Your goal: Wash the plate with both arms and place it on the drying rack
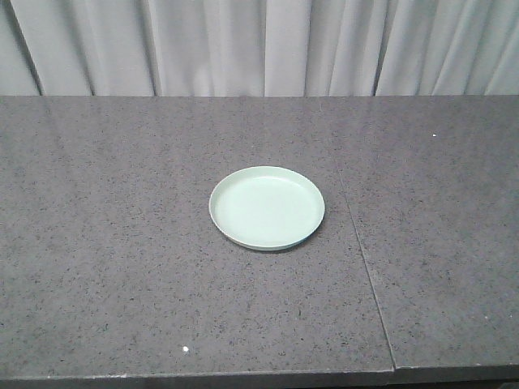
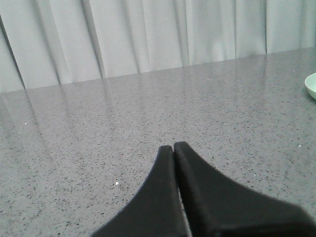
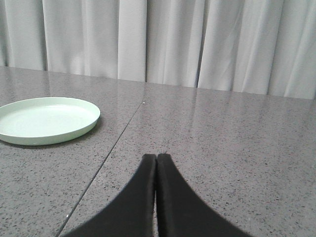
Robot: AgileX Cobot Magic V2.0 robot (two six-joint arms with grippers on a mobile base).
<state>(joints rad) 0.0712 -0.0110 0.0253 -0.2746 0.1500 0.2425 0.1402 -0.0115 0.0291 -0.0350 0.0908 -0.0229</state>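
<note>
The pale mint-green plate [image 1: 267, 207] lies flat and empty in the middle of the grey speckled countertop [image 1: 122, 243]. It also shows at the left of the right wrist view [image 3: 45, 120] and as a sliver at the right edge of the left wrist view [image 2: 311, 85]. My left gripper [image 2: 173, 146] is shut and empty, low over the counter, well left of the plate. My right gripper [image 3: 156, 156] is shut and empty, low over the counter, right of the plate. Neither arm shows in the front view. The drying rack is out of view.
A seam [image 1: 361, 259] in the countertop runs front to back just right of the plate. A white pleated curtain [image 1: 259, 44] hangs behind the counter's far edge. The counter's front edge [image 1: 243, 377] is near the bottom of the front view.
</note>
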